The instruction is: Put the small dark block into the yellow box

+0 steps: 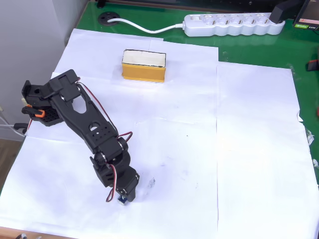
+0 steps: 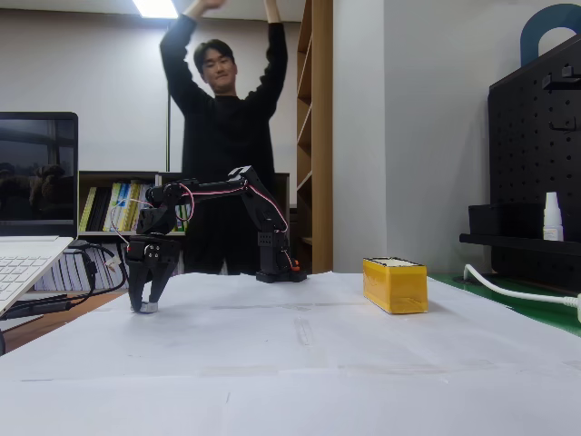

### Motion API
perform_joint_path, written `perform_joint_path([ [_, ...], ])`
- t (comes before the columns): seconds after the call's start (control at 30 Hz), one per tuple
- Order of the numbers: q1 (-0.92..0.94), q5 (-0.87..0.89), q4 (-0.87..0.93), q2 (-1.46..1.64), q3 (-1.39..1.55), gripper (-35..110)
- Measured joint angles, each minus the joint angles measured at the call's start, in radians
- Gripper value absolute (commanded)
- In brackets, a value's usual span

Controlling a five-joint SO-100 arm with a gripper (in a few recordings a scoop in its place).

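The yellow box (image 1: 143,66) (image 2: 395,285) stands on the white paper at the far side, its cream top facing up. The black arm reaches from its base at the left down to the near edge of the paper. Its gripper (image 1: 123,197) (image 2: 146,306) points straight down, and its fingertips meet on the small dark block (image 1: 121,200) (image 2: 147,308). The block shows as a tiny pale-edged piece touching the paper, mostly hidden by the fingers. Block and gripper are far from the box.
White paper sheets (image 1: 239,149) cover a green table. A white power strip (image 1: 232,24) with its cable lies at the back edge. A laptop (image 2: 27,263) sits at the left in the fixed view. A person (image 2: 227,136) stands behind the table with arms raised.
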State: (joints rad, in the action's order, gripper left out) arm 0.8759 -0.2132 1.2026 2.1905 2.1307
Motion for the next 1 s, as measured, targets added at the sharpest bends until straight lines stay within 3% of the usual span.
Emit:
perform_joint_path([
  [0.3,0.003,-0.006,0.031,-0.132,-0.101,0],
  [0.57,-0.021,-0.14,0.325,-0.488,-0.066,0],
  [0.77,-0.216,-0.379,0.469,-0.742,0.037,0],
  [1.0,-0.557,-0.792,0.554,-0.89,0.086,0],
])
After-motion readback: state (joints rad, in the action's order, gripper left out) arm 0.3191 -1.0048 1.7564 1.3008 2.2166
